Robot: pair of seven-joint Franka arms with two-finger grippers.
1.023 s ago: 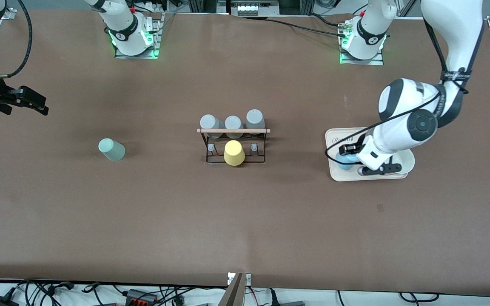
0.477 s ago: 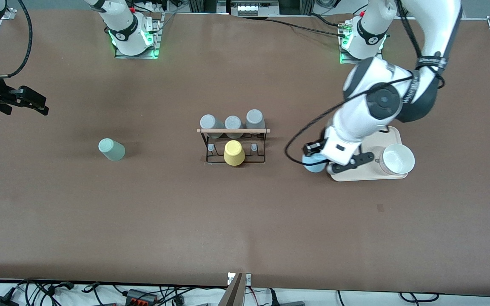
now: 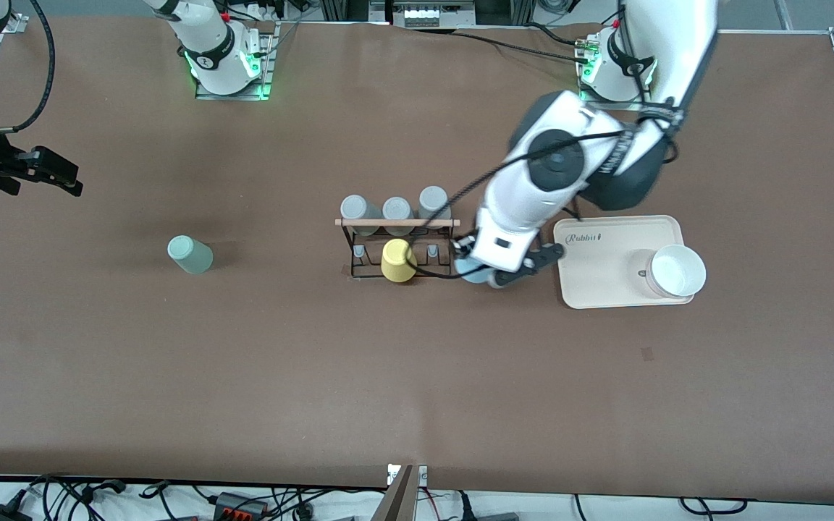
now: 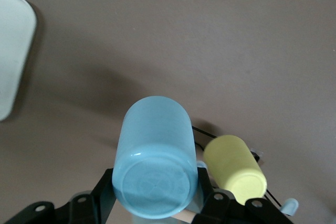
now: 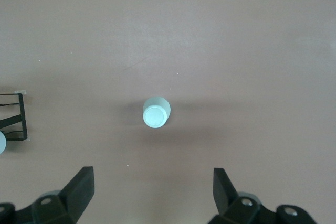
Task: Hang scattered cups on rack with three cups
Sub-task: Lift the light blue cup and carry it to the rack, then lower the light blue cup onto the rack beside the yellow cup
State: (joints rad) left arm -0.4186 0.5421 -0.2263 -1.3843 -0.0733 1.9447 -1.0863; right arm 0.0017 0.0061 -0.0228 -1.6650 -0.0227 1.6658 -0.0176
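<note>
Left gripper is carrying the light blue cup clamped beside the rack, risking knocking the yellow cup; right gripper is waiting wide apart above the mint cup on the bench

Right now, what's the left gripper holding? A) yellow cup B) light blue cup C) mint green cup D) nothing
B: the left gripper is shut on the light blue cup, upside down in the air beside the rack. The yellow cup sits on the rack, and the mint green cup stands on the table toward the right arm's end, with the open right gripper above it.
</note>
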